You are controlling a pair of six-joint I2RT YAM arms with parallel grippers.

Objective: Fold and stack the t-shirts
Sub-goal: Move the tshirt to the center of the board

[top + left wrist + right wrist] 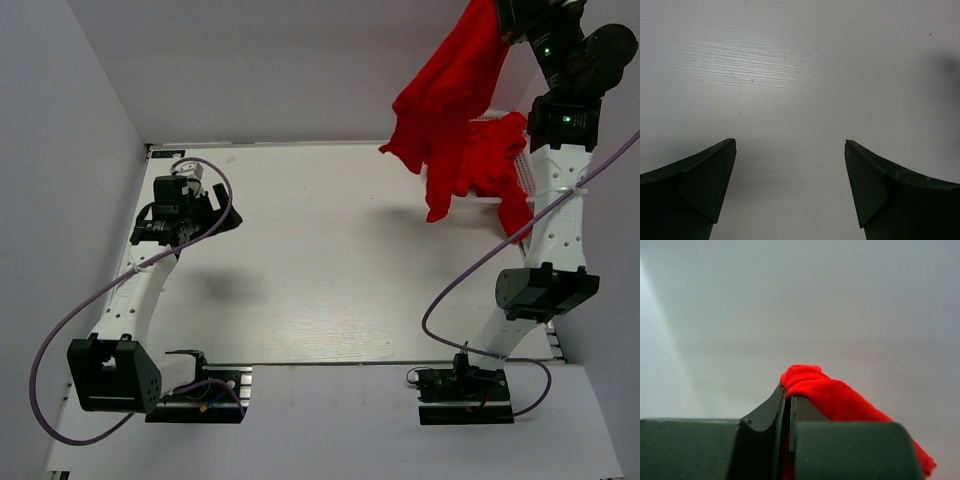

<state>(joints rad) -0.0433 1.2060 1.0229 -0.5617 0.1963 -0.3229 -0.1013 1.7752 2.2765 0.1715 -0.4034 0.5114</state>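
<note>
Nearest you, the left base and the right base sit bolted at the front edge of the table. Just beyond, your left gripper hangs over the table's left side. Its jaws are spread wide, and the wrist view shows white tabletop between them. The surface is white and faintly ribbed, boxed in by plain white walls at the left and back.

Farther out, in the far right corner, a heap of red t-shirts lies in a white lattice basket. The right arm and the hanging cloth cover most of it, so you cannot count the shirts.

Farthest and highest, your right gripper is partly cut off by the top edge of the overhead view. Its jaws are pressed together on a fold of the lifted t-shirt. The shirt dangles below the gripper, clear of the table. Its lower end overlaps the heap and may be touching it.
</note>
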